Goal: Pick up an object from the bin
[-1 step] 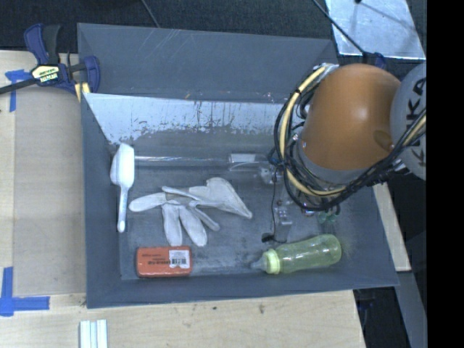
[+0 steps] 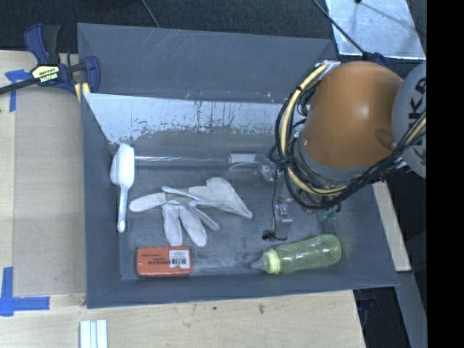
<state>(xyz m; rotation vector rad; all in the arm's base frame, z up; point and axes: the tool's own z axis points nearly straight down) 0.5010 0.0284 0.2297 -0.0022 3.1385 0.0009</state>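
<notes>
My gripper (image 2: pixel 276 225) hangs down in the right part of the bin, below the arm's wrist, with its tip close to the bin floor. Just in front of it and slightly to the right lies a pale green translucent bottle (image 2: pixel 303 254) on its side, cap pointing left. The tip stands a little above the bottle's cap end and apart from it. A white glove (image 2: pixel 193 204) lies flat to the left of the gripper, its cuff end nearest to it. Nothing shows in the gripper.
An orange-red block with a white label (image 2: pixel 164 260) lies near the bin's front left corner. A white plastic scoop (image 2: pixel 122 180) lies along the left side. The orange cover and cables on the wrist hide the bin's right back part.
</notes>
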